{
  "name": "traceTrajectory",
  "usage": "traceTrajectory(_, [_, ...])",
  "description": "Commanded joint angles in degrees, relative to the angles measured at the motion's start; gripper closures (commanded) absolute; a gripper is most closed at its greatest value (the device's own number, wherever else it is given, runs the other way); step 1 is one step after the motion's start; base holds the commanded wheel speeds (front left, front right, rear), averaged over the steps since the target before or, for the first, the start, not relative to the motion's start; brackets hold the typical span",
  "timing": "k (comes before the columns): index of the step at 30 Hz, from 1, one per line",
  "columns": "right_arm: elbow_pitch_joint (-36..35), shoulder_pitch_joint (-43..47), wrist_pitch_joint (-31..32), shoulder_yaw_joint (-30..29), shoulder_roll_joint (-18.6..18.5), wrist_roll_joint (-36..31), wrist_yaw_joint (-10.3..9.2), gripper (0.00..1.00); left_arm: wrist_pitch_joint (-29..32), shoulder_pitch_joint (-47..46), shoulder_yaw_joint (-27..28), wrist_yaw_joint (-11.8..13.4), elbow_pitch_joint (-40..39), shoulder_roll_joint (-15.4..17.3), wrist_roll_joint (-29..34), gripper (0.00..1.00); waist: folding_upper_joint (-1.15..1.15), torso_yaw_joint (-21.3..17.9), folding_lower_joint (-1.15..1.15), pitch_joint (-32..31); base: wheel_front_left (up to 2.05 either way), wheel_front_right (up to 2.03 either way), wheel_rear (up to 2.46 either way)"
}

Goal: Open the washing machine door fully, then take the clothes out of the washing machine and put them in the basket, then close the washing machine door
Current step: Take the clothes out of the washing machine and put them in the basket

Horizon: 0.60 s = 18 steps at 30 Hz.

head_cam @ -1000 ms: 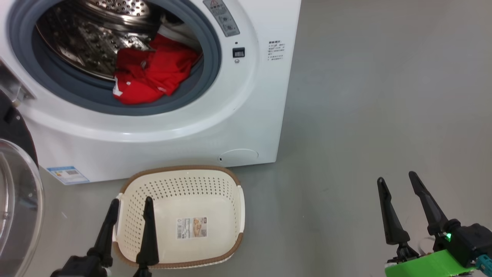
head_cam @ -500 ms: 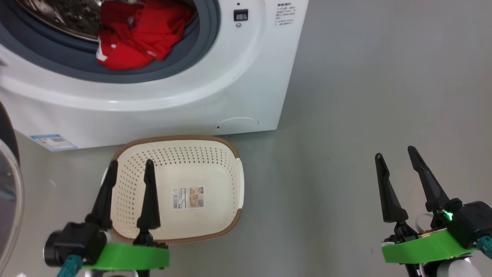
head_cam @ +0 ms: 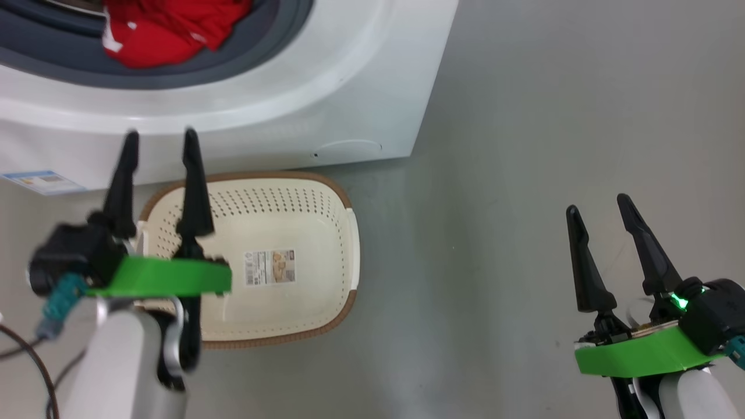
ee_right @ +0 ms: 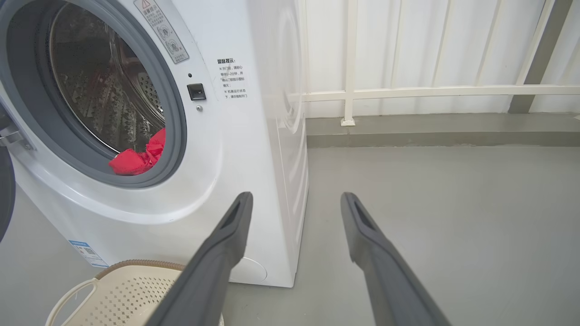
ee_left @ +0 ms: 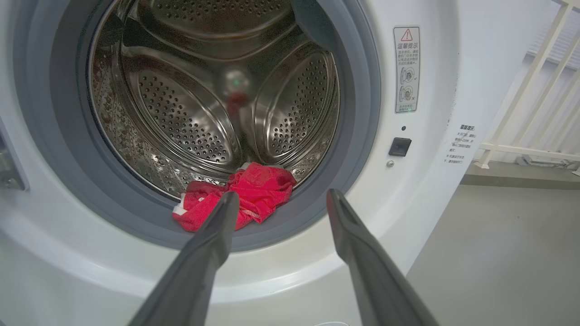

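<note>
While my left gripper (head_cam: pixel 160 137) hangs in front of the washing machine (head_cam: pixel 326 87), fingers apart, the clothes (head_cam: pixel 157 29) lie at the front lip of its drum (ee_left: pixel 190 122), on the grey seal (ee_left: pixel 362 113). The basket (head_cam: pixel 326 233) sits on the floor (head_cam: pixel 524 116) against the machine's base. My right gripper (head_cam: pixel 598 205) is off the machine's right corner, fingers apart too.

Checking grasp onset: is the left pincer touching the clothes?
Apart. Head view: the left pincer ends over the white washer; grey seal lies between it and the clothes.
</note>
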Motion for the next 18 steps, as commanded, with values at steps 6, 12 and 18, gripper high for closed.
traceTrajectory(6, [-1.62, -2.44, -0.36, 2.22, -0.62, 0.43, 0.36, 0.00, 1.48, -9.21, 3.01, -1.29, 3.95, 3.90, -1.18, 0.00, 0.00, -1.32, 0.00, 4.35, 0.00, 0.00, 0.00])
traceTrajectory(12, [-1.60, -3.45, -0.36, 2.30, -0.62, 0.45, 0.36, 0.00, 1.94, -15.25, 3.64, -1.42, 7.38, 5.43, -1.48, 0.00, 0.00, -2.00, 0.00, 6.71, 0.00, 0.00, 0.00])
traceTrajectory(18, [-1.60, -4.43, -0.36, 2.69, -0.62, 0.38, 0.36, 0.00, 3.04, -21.62, 3.61, -1.77, 11.79, 6.93, -1.52, 0.00, 0.00, -2.51, 0.00, 8.82, 0.00, 0.00, 0.00])
